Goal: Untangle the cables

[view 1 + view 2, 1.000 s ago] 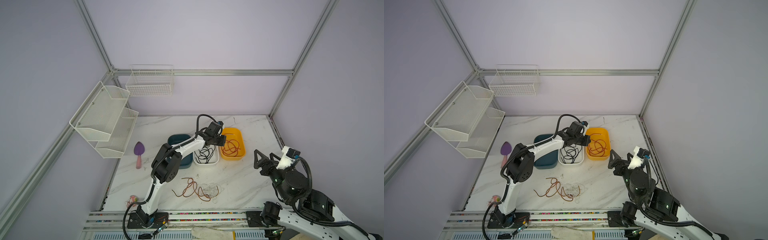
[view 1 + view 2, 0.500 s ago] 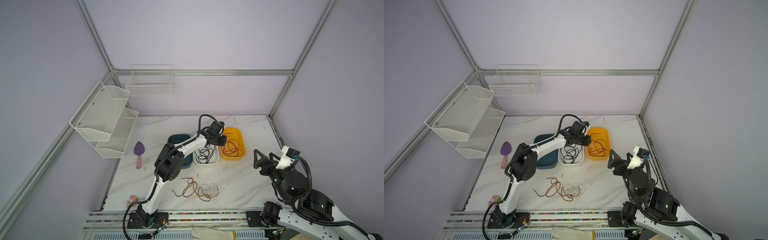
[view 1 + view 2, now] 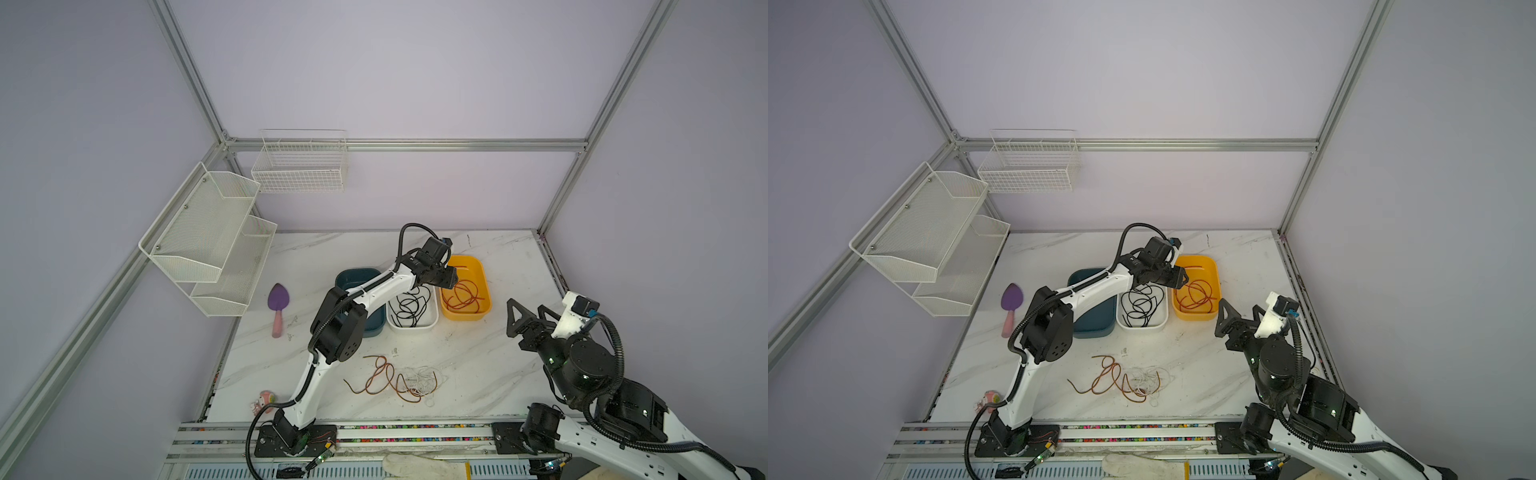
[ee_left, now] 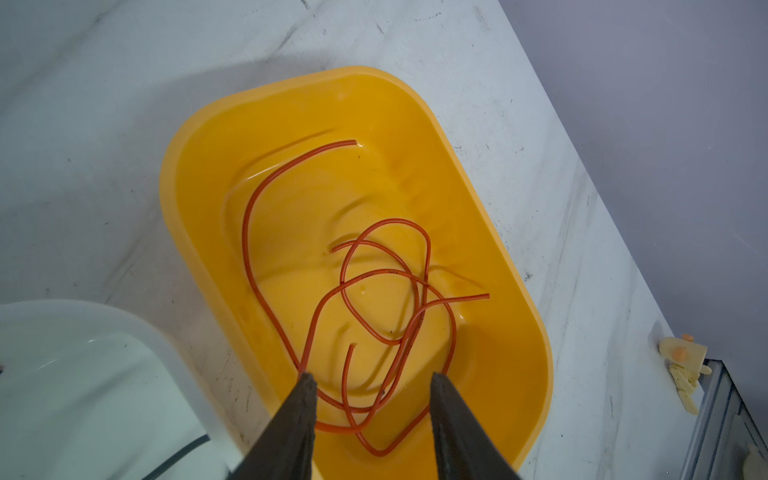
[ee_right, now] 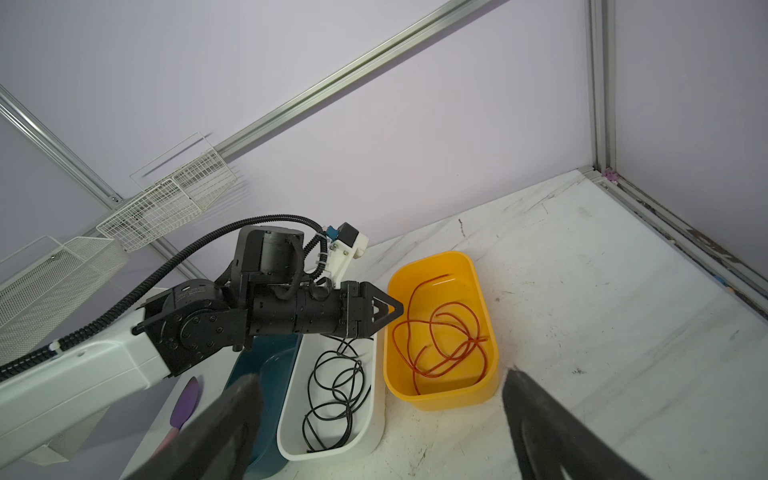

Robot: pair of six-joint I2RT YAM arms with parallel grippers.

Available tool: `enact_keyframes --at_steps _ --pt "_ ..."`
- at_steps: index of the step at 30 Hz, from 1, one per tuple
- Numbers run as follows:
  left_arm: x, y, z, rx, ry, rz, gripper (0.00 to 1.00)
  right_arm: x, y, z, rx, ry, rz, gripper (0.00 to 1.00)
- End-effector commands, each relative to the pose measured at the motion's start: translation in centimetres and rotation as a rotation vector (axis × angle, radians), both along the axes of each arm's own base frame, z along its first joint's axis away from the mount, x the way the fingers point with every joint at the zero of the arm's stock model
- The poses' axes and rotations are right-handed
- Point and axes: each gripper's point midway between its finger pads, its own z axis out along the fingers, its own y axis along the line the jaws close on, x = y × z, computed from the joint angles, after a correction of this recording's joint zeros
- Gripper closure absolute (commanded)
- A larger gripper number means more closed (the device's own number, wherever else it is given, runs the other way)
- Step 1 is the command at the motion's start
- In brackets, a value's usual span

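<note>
Orange-red cables [image 4: 376,286] lie in the yellow bin [image 4: 208,137] under the empty, parted left gripper [image 4: 372,376], black cables [image 3: 409,306] in the white bin [image 3: 411,328]; brown and white cables [image 3: 388,376] lie tangled on the tabletop [image 3: 478,365], not yet sorted; right gripper [image 3: 525,306] wide, empty

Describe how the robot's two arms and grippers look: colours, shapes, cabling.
The left arm and right arm have white links and black joint housings. A thick black corrugated hose runs along each. The left gripper and right gripper are black, with tapering fingers pierced by triangular cut-outs. A white camera mount with a blue connector sits at each wrist.
</note>
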Motion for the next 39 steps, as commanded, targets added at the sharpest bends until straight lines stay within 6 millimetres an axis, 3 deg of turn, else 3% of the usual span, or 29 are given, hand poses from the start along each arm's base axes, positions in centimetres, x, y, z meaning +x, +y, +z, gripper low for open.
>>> enact_keyframes --at_steps 1,10,19,27,32,35,39 --pt "1.0 -1.3 6.2 -0.073 -0.112 -0.017 0.52 0.2 0.1 -0.2 -0.01 0.0 -0.008 0.06" --pt "0.6 0.6 12.8 -0.081 -0.242 0.005 0.35 0.5 1.0 -0.5 -0.038 0.007 0.013 0.04" --pt "-2.6 6.2 18.4 0.001 -0.404 0.023 0.21 1.3 3.9 -1.9 -0.122 0.056 0.088 0.02" --pt "-7.4 12.7 19.3 0.091 -0.503 0.042 0.03 2.2 6.9 -3.8 -0.224 0.111 0.163 0.02" --pt "-11.4 17.0 19.5 0.105 -0.54 0.065 0.0 2.2 9.3 -4.9 -0.257 0.144 0.264 0.02" --pt "-13.7 20.0 18.9 0.127 -0.56 0.095 0.0 1.7 11.7 -5.9 -0.254 0.178 0.369 0.03" --pt "-16.3 24.2 17.4 0.171 -0.593 0.159 0.0 0.8 15.7 -9.0 -0.213 0.297 0.527 0.02"
